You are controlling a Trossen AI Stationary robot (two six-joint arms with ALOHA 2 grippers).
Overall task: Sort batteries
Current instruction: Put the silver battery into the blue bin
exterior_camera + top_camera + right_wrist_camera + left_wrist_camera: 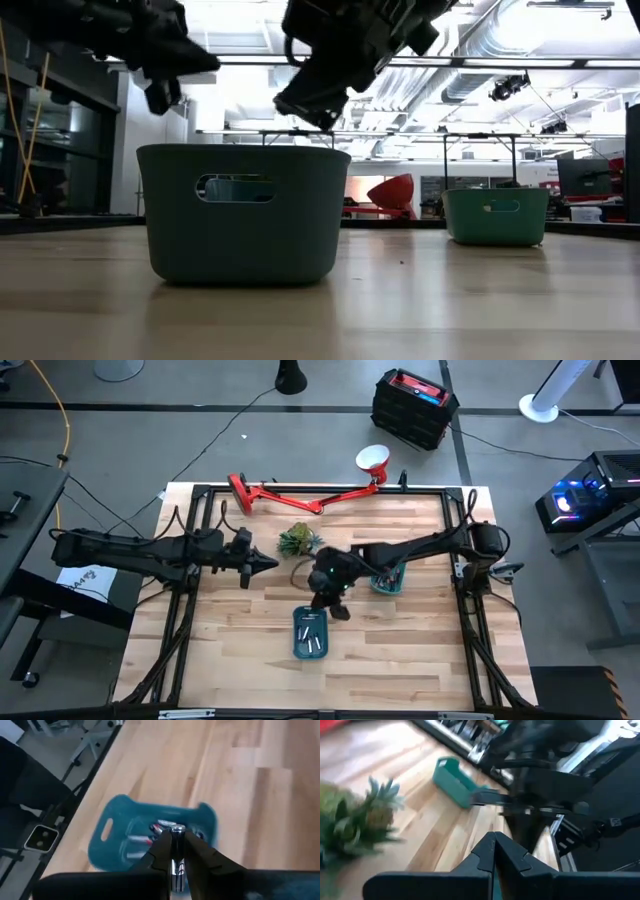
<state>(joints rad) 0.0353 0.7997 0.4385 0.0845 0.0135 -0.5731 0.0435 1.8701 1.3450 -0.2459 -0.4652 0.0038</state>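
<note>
Two teal trays stand on the wooden table: a near tray (pixel 309 633) (pixel 243 214) (pixel 115 835) and a far tray (pixel 388 579) (pixel 496 215) (pixel 454 779). Several small batteries (pixel 140 840) (pixel 311 637) lie inside the near tray. My right gripper (pixel 338 610) (pixel 312 108) (pixel 175 847) hangs just above the near tray's far rim, shut on a silvery battery (pixel 176 834). My left gripper (pixel 270 563) (pixel 494 851) hovers shut over the table's left middle, near the green plant clump (pixel 297 541) (pixel 355 817), touching nothing. My right gripper pinches the silvery battery between its two fingers (pixel 159 851); the battery lies along the fingers, its shiny end (pixel 176 830) sticking out past the tips. The fingers point down, slanting from the table's right. The battery is lifted clear above the near tray.
A red desk lamp (pixel 300 495) lies along the table's far edge. The right arm (pixel 420 548) crosses above the far tray. A black frame (pixel 185 570) borders the table. Bare wood shows at the near edge and on the left and right of the near tray.
</note>
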